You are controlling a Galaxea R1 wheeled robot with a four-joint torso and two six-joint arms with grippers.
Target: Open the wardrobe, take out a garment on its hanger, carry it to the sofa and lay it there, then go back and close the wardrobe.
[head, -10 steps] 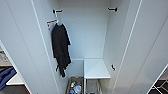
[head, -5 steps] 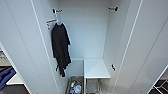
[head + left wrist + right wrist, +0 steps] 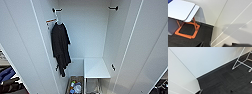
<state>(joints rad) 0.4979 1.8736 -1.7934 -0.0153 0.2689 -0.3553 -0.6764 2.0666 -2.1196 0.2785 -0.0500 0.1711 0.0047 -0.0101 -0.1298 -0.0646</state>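
The tall white wardrobe [image 3: 85, 37] stands open directly ahead, both doors swung wide. An all-black long garment [image 3: 60, 47] hangs from a black peg [image 3: 57, 10] on its left inner wall. Whether either hand is apart or together cannot be told.

The wardrobe [image 3: 85, 37] has smooth, matt white panels, like painted board. The black garment [image 3: 60, 47] inside looks like soft, dull cloth. The pegs [image 3: 113, 8] look like matt black metal. The floor [image 3: 228, 82] is dark, rough carpet tile. The small table [image 3: 181, 9] has a smooth, slightly glossy white top on orange painted metal legs.
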